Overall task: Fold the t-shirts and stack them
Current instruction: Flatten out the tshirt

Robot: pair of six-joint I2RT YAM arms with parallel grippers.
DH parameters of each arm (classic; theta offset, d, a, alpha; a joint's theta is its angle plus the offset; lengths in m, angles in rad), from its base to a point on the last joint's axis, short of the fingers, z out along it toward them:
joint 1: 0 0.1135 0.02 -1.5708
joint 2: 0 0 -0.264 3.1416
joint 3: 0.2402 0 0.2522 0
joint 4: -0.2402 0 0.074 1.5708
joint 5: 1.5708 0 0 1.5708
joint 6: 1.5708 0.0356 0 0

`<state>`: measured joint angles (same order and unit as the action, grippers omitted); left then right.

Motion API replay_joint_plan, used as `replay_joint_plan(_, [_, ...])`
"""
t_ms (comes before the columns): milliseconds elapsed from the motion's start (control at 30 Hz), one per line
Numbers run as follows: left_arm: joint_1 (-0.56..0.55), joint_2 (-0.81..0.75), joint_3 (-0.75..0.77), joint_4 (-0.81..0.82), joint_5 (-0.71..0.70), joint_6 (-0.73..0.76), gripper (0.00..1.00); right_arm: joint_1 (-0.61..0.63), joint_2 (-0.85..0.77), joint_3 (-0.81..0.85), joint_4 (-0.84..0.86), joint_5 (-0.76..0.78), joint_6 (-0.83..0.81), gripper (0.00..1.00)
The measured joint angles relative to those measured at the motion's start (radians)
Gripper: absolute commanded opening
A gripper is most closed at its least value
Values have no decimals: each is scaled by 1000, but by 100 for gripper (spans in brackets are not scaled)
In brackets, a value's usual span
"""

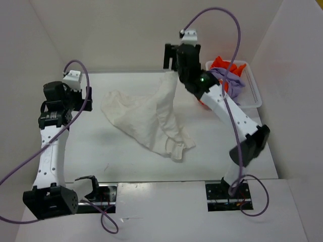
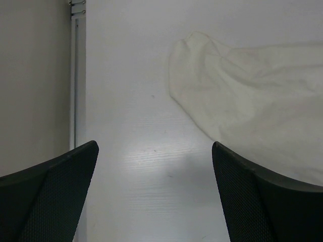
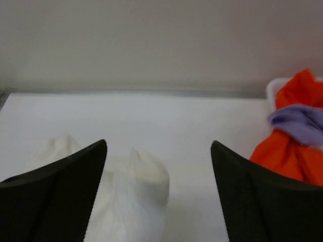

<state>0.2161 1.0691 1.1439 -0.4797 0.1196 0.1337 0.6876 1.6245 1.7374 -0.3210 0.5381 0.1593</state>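
Note:
The white t-shirt [image 1: 151,118] lies crumpled across the middle of the table, and one corner is drawn up to my right gripper [image 1: 170,68] at the back. In the right wrist view the jaws of the right gripper [image 3: 159,143] stand wide apart, with a peak of white cloth [image 3: 136,201] standing between them, close to the left finger. The orange t-shirt [image 1: 227,64] and the purple t-shirt [image 1: 229,79] are bundled in the basket. My left gripper [image 1: 83,101] hovers open over bare table left of the white t-shirt [image 2: 252,96], with nothing between its fingers [image 2: 155,144].
The white mesh basket [image 1: 255,96] stands at the back right against the wall. White walls close in the table at the left, back and right. A metal strip [image 2: 75,75] runs along the left wall's foot. In the right wrist view the orange t-shirt [image 3: 287,151] and purple t-shirt [image 3: 298,121] show at right.

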Motion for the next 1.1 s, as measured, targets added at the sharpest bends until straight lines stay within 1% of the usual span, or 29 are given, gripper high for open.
replay_joint_plan(33, [-10, 24, 16, 5, 1, 4, 100, -47, 72, 111, -31, 0, 5, 99])
replay_joint_plan(100, [-34, 64, 44, 8, 9, 22, 100, -113, 217, 312, -64, -11, 22, 99])
replay_joint_plan(133, [-48, 85, 58, 10, 14, 28, 100, -131, 257, 352, -77, -14, 27, 99])
replay_joint_plan(200, [-77, 117, 73, 9, 18, 50, 100, -144, 298, 351, -124, -17, 27, 99])
replay_joint_plan(267, [-105, 133, 71, -3, 18, 76, 100, -126, 289, 281, -149, -24, 18, 99])
replay_joint_plan(333, [-129, 136, 54, -6, 15, 101, 100, -92, 241, 158, -146, -67, 11, 95])
replay_joint_plan(367, [-139, 132, 34, -8, 15, 109, 100, -72, 194, 69, -151, -104, 10, 92])
replay_joint_plan(433, [-153, 128, -3, -15, 15, 126, 100, -33, 87, -118, -131, -166, 13, 89])
replay_joint_plan(533, [-154, 122, -61, -33, 17, 130, 100, 48, -123, -414, -126, -214, 27, 87])
replay_joint_plan(600, [-154, 114, -88, -50, 18, 130, 100, 102, -232, -552, -132, -238, 55, 87])
replay_joint_plan(667, [-154, 103, -108, -58, 18, 130, 100, 140, -301, -666, -135, -272, 109, 87])
replay_joint_plan(733, [-154, 90, -122, -63, 19, 130, 100, 157, -319, -752, -141, -285, 167, 89])
replay_joint_plan(800, [-154, 84, -126, -68, 20, 130, 100, 180, -303, -814, -152, -298, 218, 92])
replay_joint_plan(867, [-154, 83, -127, -68, 21, 129, 100, 227, -259, -849, -170, -309, 268, 92])
replay_joint_plan(933, [-154, 83, -127, -68, 22, 129, 100, 261, -177, -840, -183, -307, 306, 92])
replay_joint_plan(967, [-154, 82, -127, -68, 23, 129, 100, 269, -126, -824, -193, -304, 322, 91])
replay_joint_plan(1033, [-154, 82, -127, -68, 24, 129, 100, 275, 3, -776, -210, -287, 349, 75])
replay_joint_plan(1067, [-154, 80, -127, -69, 24, 129, 100, 278, 64, -753, -214, -281, 356, 64])
replay_joint_plan(1100, [-154, 80, -127, -70, 24, 129, 100, 277, 98, -715, -233, -283, 364, 45])
